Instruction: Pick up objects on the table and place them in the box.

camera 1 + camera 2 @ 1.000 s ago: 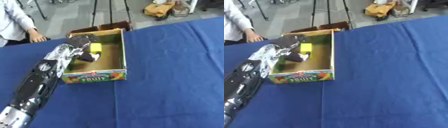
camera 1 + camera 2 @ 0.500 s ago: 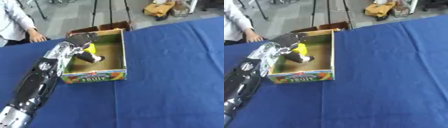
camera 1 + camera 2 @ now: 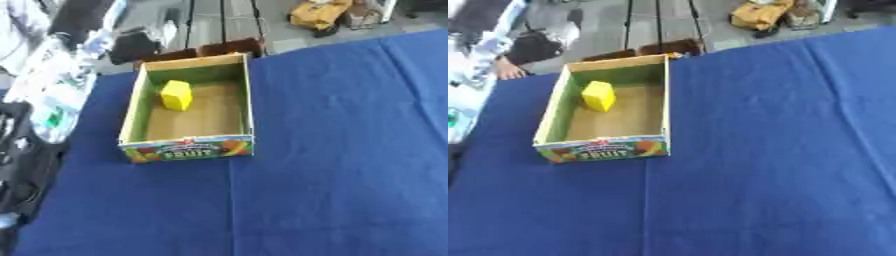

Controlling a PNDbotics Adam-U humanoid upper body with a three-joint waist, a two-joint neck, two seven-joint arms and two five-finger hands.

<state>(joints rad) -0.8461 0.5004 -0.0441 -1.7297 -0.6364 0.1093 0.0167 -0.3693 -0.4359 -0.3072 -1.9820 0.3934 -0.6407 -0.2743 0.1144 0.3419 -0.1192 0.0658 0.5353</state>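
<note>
Yellow block [image 3: 176,95] sits in the box [image 3: 248,110] at its far-left corner, no other loose object visible on the blue table [image 3: 350,150], so looks done; my left arm [image 3: 39,100] blurred at left edge, hand state unreadable.

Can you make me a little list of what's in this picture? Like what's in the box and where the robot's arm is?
table cover: blue cloth
box: open cardboard box with FRUIT printed on its front, on the cloth's left part
inside the box: one yellow block, near the far left corner
left arm: blurred at the view's left edge, outside the box
right hand: not in view
</note>
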